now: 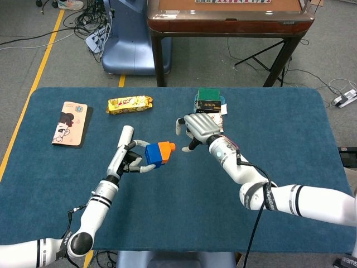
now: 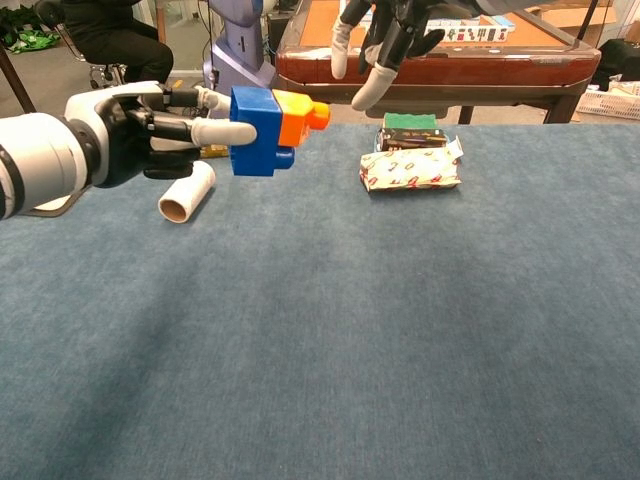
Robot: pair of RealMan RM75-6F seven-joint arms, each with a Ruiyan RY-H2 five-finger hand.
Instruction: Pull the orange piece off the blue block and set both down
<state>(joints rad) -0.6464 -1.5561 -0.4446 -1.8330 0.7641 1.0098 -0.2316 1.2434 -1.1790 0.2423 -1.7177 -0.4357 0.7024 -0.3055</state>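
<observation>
The left hand (image 2: 140, 125) is holding the blue block (image 2: 256, 145) up above the table (image 1: 290, 145), its fingers (image 2: 222, 132) pinching the block's near end, and the orange piece (image 2: 303, 118) is sitting joined to the block's far end, pointing toward the right hand (image 1: 199, 128). In the head view the block (image 1: 152, 154) and the orange piece (image 1: 165, 151) are hanging over the blue cloth between the two hands, left of the table's middle. The right hand is hovering just beside the orange piece without touching it, its fingers (image 2: 372, 90) spread and curved downward with nothing between them; in the chest view it is showing at the top edge, higher than the block. A white tube (image 2: 187, 192) is lying on the cloth below and behind the left hand. Near the far edge a yellow snack wrapper (image 1: 129, 104) is resting flat, and a patterned card case (image 1: 70, 123) is lying well apart at the far left. Behind the right hand a red-and-white packet (image 2: 411, 169) is lying just in front of a dark box (image 2: 413, 137) with a green box (image 2: 410, 121) stacked on it
</observation>
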